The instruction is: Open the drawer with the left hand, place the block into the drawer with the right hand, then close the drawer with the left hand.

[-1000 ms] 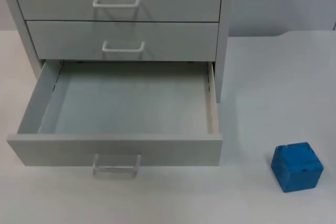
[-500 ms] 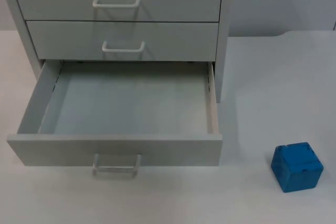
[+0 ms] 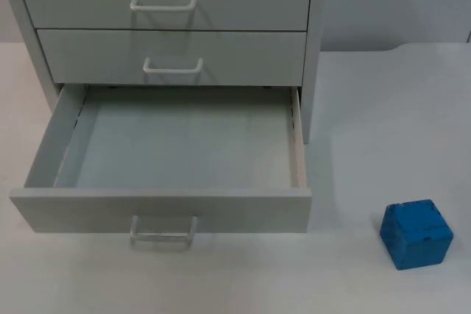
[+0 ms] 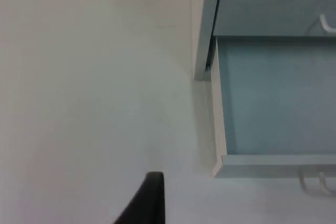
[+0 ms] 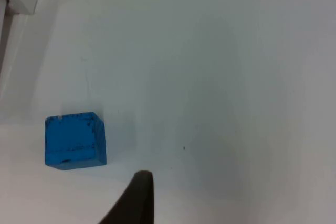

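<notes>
On the white counter (image 3: 383, 108) sits a blue block (image 3: 416, 234), its faces turned slightly askew, well right of the drawer (image 3: 176, 145). That bottom drawer stands pulled out, holding nothing. Whether either tool is wide or narrow cannot be told.

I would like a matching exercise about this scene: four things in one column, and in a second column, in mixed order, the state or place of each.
Things:
1. grey bottom drawer
2. grey middle drawer
3. blue foam block
4. white loop handle of the bottom drawer

States or places:
A. shut, flush with the cabinet front
B. on the white table, to the right of the cabinet
C. pulled out, nothing inside
D. on the front panel nearest the camera in the top view

Pairs: 1-C, 2-A, 3-B, 4-D
</notes>
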